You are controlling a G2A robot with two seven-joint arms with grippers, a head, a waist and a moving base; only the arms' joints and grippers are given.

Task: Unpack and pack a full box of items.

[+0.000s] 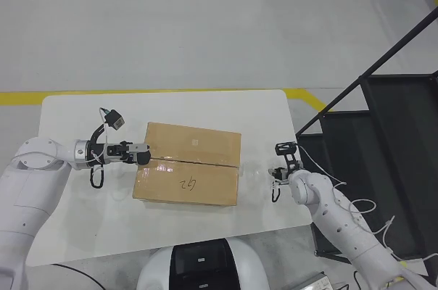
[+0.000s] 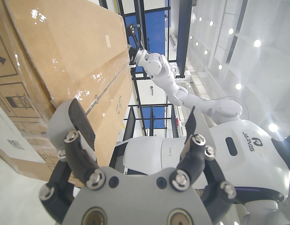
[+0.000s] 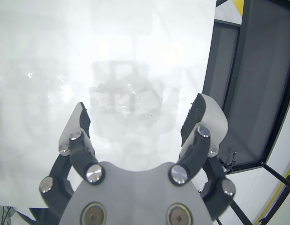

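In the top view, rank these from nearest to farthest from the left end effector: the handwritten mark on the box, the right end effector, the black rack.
Measured from the left end effector:
1. handwritten mark, on top of the box.
2. right end effector, past the box's opposite side.
3. black rack, beyond the table.

A white counter (image 1: 262, 116) with rounded corners stands on a pale grey floor (image 1: 204, 36). A yellow line (image 1: 16, 96) runs across the floor along the counter's far edge. A black metal rack (image 1: 393, 130) with dark panels stands just beside its right side.
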